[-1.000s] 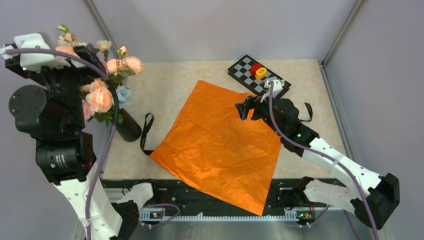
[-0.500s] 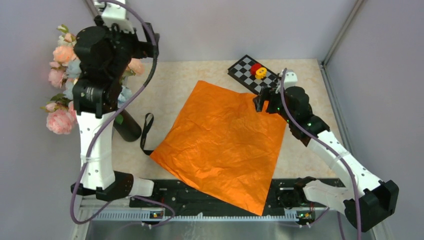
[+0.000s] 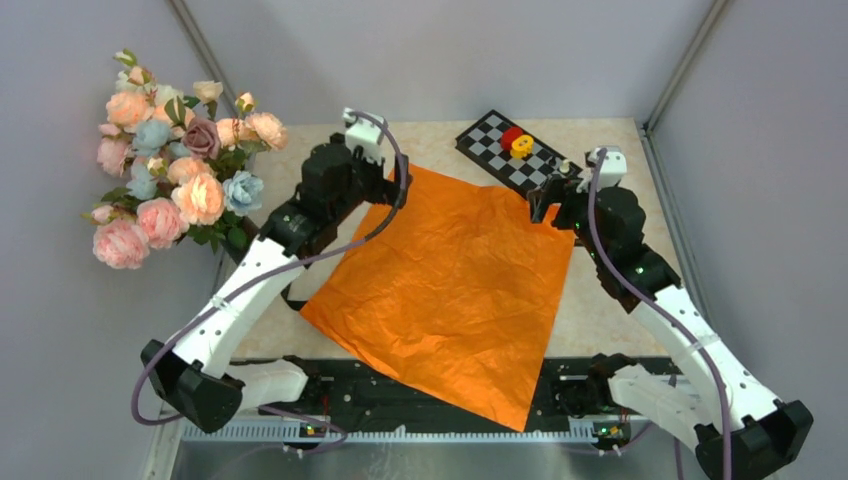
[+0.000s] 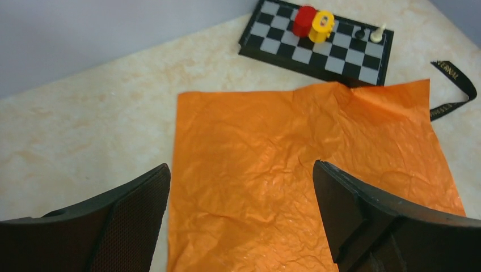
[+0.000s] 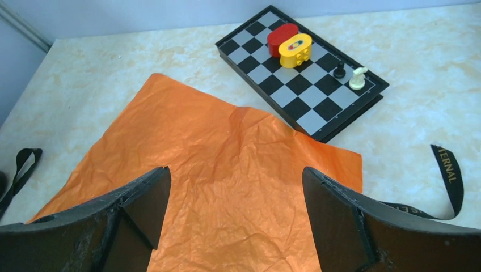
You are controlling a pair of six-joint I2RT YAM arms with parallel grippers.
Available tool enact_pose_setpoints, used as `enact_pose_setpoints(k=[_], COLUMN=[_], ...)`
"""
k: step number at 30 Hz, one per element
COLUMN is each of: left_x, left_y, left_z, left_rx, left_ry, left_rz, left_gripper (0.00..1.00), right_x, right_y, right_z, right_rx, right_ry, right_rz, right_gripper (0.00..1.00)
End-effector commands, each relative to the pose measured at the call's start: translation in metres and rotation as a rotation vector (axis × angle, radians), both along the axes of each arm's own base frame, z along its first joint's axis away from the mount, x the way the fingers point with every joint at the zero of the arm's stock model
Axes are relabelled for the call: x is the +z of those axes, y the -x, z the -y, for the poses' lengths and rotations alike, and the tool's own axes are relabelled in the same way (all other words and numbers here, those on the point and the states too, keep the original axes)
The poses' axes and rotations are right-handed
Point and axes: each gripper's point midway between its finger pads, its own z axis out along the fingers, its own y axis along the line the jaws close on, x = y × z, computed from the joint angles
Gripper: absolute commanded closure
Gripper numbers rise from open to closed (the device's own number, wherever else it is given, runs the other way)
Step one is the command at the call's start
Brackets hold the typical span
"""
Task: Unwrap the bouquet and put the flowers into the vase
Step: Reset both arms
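Observation:
The flowers (image 3: 170,165), small pastel pink, peach and blue blooms, stand upright at the far left. My left forearm and the leaves hide the vase below them. The orange wrapping paper (image 3: 450,290) lies flat and open on the table, also in both wrist views (image 4: 272,170) (image 5: 238,187). My left gripper (image 3: 400,187) hangs open over the paper's far left corner, its jaws (image 4: 241,170) wide apart and empty. My right gripper (image 3: 540,205) is open above the paper's far right corner, with nothing between the fingers (image 5: 235,173).
A black ribbon (image 5: 448,170) lies on the table to the right of the paper, and another black strip (image 5: 20,170) lies at the paper's left. A folding chessboard (image 3: 517,150) with red and yellow pieces sits at the back right. Grey walls enclose three sides.
My left arm swung away from the flowers and down to the paper's far left corner. My right gripper drew back to the right.

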Motion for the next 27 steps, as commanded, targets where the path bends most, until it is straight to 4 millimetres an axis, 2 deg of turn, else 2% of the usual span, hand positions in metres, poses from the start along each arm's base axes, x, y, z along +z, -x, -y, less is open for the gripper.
enact_pose_setpoints(k=[1,9,13,20,27], left_x=[0.015,-0.039,-0.060,-0.065,-0.062], left_y=[0.013,0.029,0.036,0.042,0.045], left_z=[0.009,-0.026,-0.035,-0.039,-0.031], left_rx=[0.004,0.151,0.170,0.173,0.112], left_ry=[0.197,0.262,0.256,0.260,0.227], left_rz=[0.138,0.145,0.141,0.145,0.157], left_gripper=[0.01,0.01,0.01,0.01,0.01], right_x=[0.021,0.015,0.008,0.011,0.011], right_y=[0.005,0.016,0.017,0.016,0.015], right_z=[0.018,0.030,0.032,0.030,0.027], right_rx=[-0.058,-0.088,-0.096,-0.089,-0.079], right_ry=[-0.007,-0.015,-0.022,-0.031,-0.037], right_rz=[0.153,0.241,0.247,0.262,0.264], right_gripper=[0.12,0.12,0.12,0.12,0.12])
